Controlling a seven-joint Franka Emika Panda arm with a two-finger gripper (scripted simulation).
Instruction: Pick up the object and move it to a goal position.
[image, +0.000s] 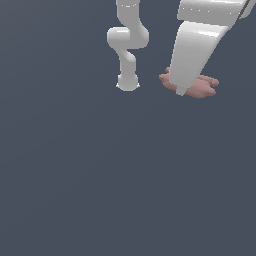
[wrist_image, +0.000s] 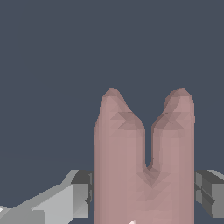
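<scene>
Gripper (wrist_image: 144, 192) is down over the object (image: 202, 86), w/ one finger pad (wrist_image: 81, 194) on each side of it in wrist view. Pads sit right at the object's flanks, but I can't tell if they actually press on it or just bracket it, so grip state is unclear to me.

Object is dusty-pink, flat, lobed. Wrist view shows it forking into two rounded prongs w/ a narrow slot between, pointing away from the cam. It fills most of the gap between the pads.

Ext view: I see the white finger (image: 192, 55) coming down from upper right, tip landing on/in front of the pink piece and hiding its middle. Pink ends stick out both sides of the finger, longer bit toward ext view's right. Object looks to lie low on the dark grey floor (image: 100, 190); can't confirm contact under it.

Arm base & links (image: 128, 47) stand farther back, to ext view's left of the object, apart from it.
</scene>
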